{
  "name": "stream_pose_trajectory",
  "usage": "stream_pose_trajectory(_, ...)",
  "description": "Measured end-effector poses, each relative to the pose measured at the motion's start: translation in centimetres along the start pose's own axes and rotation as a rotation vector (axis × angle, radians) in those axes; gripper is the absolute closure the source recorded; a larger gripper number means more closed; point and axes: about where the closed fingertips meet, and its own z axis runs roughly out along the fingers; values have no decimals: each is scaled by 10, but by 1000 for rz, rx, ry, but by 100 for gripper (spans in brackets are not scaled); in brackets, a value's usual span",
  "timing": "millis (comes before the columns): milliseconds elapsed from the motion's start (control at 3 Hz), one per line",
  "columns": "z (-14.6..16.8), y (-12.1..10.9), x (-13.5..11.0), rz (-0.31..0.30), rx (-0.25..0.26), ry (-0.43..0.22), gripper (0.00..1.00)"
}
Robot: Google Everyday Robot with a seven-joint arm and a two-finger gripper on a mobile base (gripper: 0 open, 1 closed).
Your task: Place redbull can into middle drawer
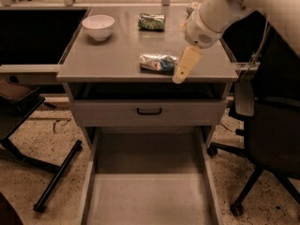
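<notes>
The redbull can (pixel 158 62), silver with blue patches and dented, lies on its side near the front edge of the grey tabletop (pixel 108 60). My gripper (pixel 181 72) hangs from the white arm just to the right of the can, almost touching its right end, tip near the table's front edge. It holds nothing that I can see. The middle drawer (pixel 149 198) is pulled out wide below, a grey tray with a bare flat floor.
A white bowl (pixel 98 26) stands at the back left of the tabletop and a green can (pixel 151 21) lies at the back middle. A shut drawer front with a black handle (pixel 149 111) sits under the top. A black office chair (pixel 272 125) stands close on the right.
</notes>
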Motion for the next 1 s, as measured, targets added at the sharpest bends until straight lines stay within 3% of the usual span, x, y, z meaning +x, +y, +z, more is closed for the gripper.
stream_pose_trajectory(333, 45, -23, -1, 19, 6, -46, 0)
stream_pose_trajectory(667, 46, -23, -1, 19, 6, -46, 0)
stream_pose_trajectory(1000, 53, -37, -1, 42, 13, -65, 0)
